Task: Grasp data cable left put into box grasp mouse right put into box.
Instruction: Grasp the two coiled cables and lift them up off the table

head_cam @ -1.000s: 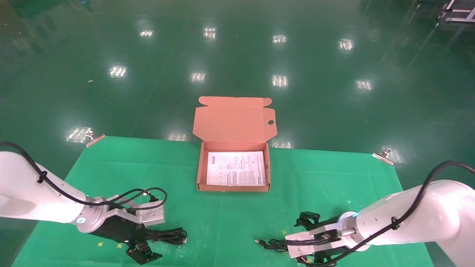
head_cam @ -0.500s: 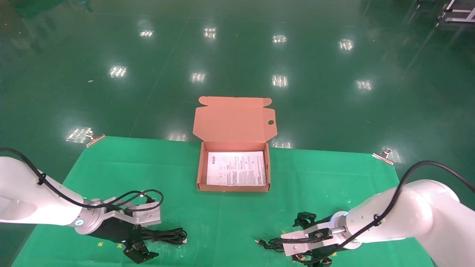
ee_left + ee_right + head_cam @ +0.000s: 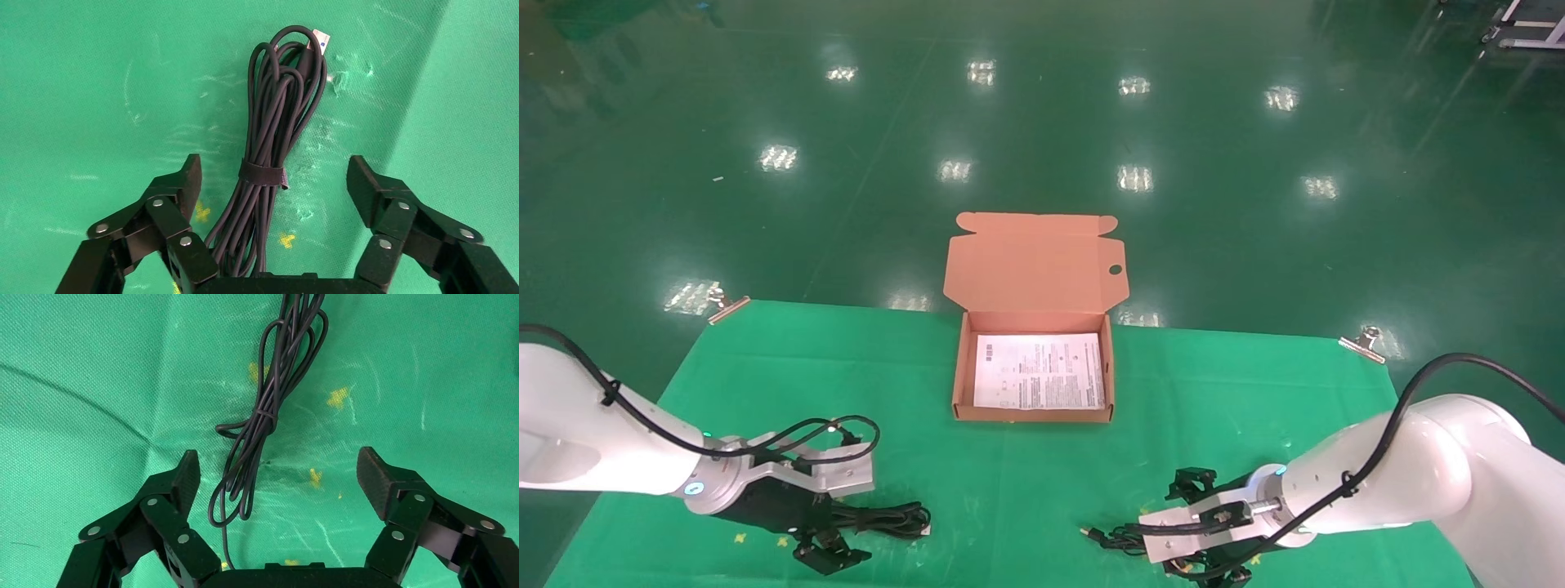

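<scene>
The data cable [image 3: 888, 518], a black strapped bundle, lies on the green cloth at the near left. My left gripper [image 3: 834, 524] is low over its near end, open. In the left wrist view the cable [image 3: 278, 116] runs between the spread fingers [image 3: 183, 184] of that gripper [image 3: 275, 168], which do not touch it. My right gripper [image 3: 1204, 531] is open at the near right over the mouse's cord [image 3: 1114, 539]. In the right wrist view the cord [image 3: 264, 416] lies inside the gripper's [image 3: 278, 458] left finger. The mouse body is hidden. The orange-pink box [image 3: 960, 376] stands open at mid-table.
A white printed sheet [image 3: 1039, 371] lies in the box, and its lid [image 3: 1034, 269] stands up at the back. Metal clips [image 3: 727, 309] [image 3: 1365, 343] hold the cloth's far corners. Green floor lies beyond the table's far edge.
Both arms have shifted slightly and sunk a little lower over their cables. Both grippers stay open and nothing has been taken hold of. The box and cables have not moved.
</scene>
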`<state>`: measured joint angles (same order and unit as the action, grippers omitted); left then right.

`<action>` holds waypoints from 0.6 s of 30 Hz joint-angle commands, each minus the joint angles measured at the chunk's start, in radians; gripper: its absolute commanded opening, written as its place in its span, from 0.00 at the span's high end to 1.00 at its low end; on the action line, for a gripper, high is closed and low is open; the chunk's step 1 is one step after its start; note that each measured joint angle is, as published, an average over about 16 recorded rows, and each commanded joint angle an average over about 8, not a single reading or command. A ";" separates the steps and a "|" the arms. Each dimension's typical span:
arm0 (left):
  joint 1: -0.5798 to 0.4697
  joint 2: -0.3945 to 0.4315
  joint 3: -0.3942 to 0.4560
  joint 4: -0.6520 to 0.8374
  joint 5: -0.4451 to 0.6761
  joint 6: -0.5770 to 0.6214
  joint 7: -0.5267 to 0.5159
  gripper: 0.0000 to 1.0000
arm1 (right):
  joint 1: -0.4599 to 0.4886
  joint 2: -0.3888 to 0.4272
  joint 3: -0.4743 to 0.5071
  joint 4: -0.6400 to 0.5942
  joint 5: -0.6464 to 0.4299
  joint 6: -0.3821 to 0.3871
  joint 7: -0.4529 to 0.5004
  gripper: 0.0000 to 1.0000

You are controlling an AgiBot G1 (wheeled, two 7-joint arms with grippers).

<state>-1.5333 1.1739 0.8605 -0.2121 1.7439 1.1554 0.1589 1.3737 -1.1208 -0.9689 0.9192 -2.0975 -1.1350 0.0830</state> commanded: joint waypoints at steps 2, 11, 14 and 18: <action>0.001 -0.001 0.000 -0.003 0.000 0.001 -0.001 1.00 | 0.000 0.002 0.001 0.003 0.003 -0.001 0.000 1.00; 0.002 -0.002 0.001 -0.008 0.000 0.003 -0.002 1.00 | 0.000 0.004 0.003 0.007 0.006 -0.003 0.000 1.00; 0.002 -0.003 0.001 -0.008 0.000 0.003 -0.002 1.00 | 0.000 0.005 0.003 0.007 0.007 -0.003 0.000 1.00; 0.002 -0.003 0.001 -0.009 0.001 0.003 -0.003 1.00 | 0.000 0.005 0.004 0.008 0.008 -0.004 0.000 1.00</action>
<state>-1.5312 1.1710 0.8613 -0.2213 1.7445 1.1586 0.1562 1.3733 -1.1155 -0.9653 0.9274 -2.0900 -1.1385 0.0829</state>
